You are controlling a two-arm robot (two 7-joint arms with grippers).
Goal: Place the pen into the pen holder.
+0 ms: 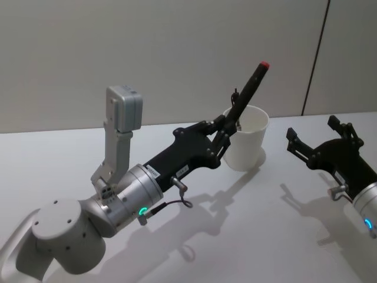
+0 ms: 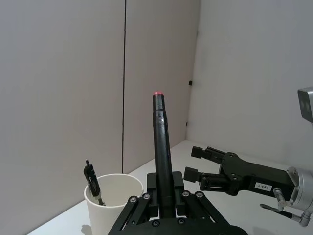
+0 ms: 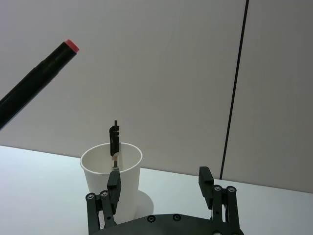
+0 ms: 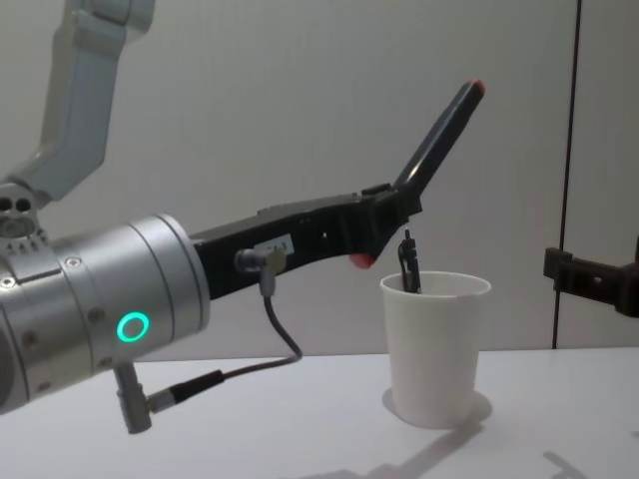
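White tabletop (image 1: 247, 236) runs across the scene in front of a plain pale wall. Robot's left arm reaches forward over it from the left, and its left gripper (image 1: 228, 125) hangs above the table, just beside the near left side of the pen holder's rim and a little higher than it. The pen holder (image 1: 247, 141) is 1 white paper cup standing upright on the table, between the 2 grippers. The right gripper (image 1: 312, 128) sits idle, low and to the right of the cup, its jaws spread wide with nothing between them. The left jaws are pinching the pen (image 1: 250, 85), a black barrel with a red end. It slants steeply, red end topmost, leaning up over the cup's opening. A thin black clipped item (image 3: 114, 139) already stands in the cup against the inner wall.

Judged from this, the carry is done and the step in hand is lining the pen up over the cup. The next move calls for bringing the pen's lower end over the opening, tipping it nearer upright, easing down clear of the rim and the black item, then parting the jaws.
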